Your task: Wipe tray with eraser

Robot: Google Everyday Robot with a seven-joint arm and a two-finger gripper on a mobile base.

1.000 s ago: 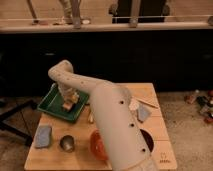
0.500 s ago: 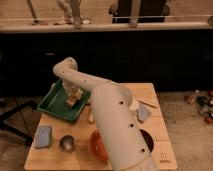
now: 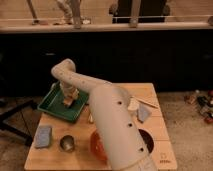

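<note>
The dark-green tray (image 3: 56, 111) lies at the far left of the wooden table. My white arm reaches from the lower right over the table and bends down into the tray. My gripper (image 3: 68, 99) hangs over the tray's middle. A small tan eraser (image 3: 68, 102) sits at the gripper's tip, resting on the tray floor.
A blue-grey pad (image 3: 43, 136) lies at the front left and another (image 3: 143, 113) at the right. A small metal cup (image 3: 67, 143) stands in front of the tray. An orange bowl (image 3: 97, 145) shows partly behind my arm. A dark hole (image 3: 146, 140) is in the table's right.
The gripper with the eraser has slid a little to the right and toward the back inside the tray.
</note>
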